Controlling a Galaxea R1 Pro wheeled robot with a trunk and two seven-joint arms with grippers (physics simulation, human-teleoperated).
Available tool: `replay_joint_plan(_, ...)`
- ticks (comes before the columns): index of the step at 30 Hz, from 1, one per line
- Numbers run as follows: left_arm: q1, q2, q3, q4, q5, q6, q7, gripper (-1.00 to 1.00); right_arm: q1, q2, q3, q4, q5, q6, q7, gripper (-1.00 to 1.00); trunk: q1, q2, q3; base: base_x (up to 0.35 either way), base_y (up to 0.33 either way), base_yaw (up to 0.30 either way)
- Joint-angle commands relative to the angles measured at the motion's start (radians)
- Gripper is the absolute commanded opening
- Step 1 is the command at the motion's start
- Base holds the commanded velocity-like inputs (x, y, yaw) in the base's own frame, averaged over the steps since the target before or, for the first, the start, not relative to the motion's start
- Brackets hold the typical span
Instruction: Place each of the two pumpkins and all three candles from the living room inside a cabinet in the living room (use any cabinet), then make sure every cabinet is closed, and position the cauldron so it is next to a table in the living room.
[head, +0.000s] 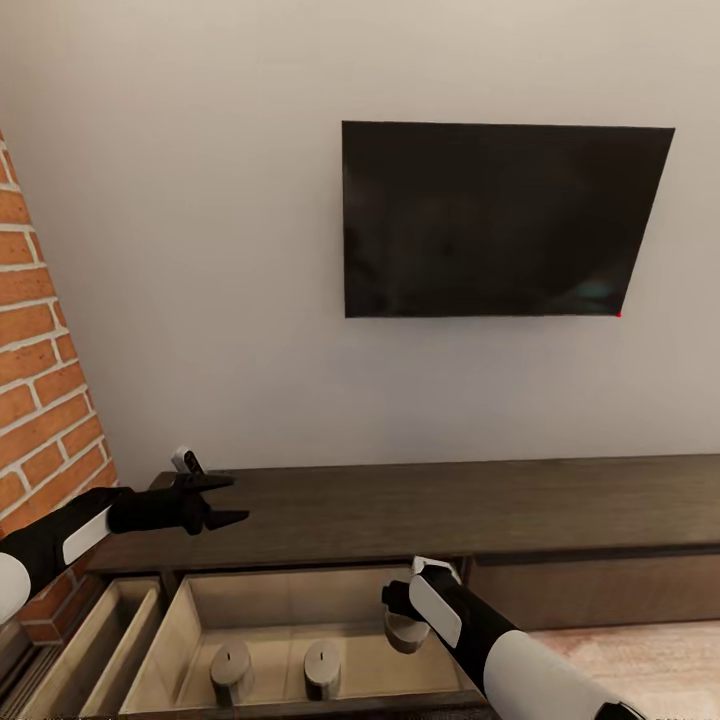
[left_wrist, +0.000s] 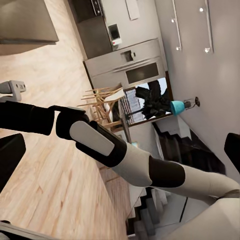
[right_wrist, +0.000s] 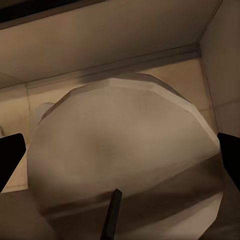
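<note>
The long dark-brown cabinet runs along the wall, with a drawer pulled out below its top. Two beige candles stand upright on the drawer's pale floor. A third candle is held further right above the drawer, partly behind my right wrist. In the right wrist view this candle spans the gap between the fingers, wick end toward the camera, and my right gripper is closed on it. My left gripper hovers open above the cabinet top's left end, holding nothing.
A second pulled-out compartment lies left of the drawer, next to a red brick wall. A black TV hangs on the wall above the cabinet. Pale wood floor shows at the lower right.
</note>
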Motion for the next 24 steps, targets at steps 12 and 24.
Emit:
replay_joint_plan(12, -0.002, 0.001, -0.007, -0.001, 0.002, 0.011, -0.008, 1.00, -0.001, -0.001, 0.008, 0.018, -0.006, -0.027, -0.009, -1.00, 0.046, -0.085, -0.039, 0.000, 0.000, 0.000)
replay_joint_plan(24, -0.002, 0.001, -0.008, -0.003, 0.002, 0.011, -0.008, 1.00, -0.001, -0.001, 0.008, 0.019, -0.006, -0.030, -0.009, -1.00, 0.092, -0.169, -0.076, 0.000, 0.000, 0.000)
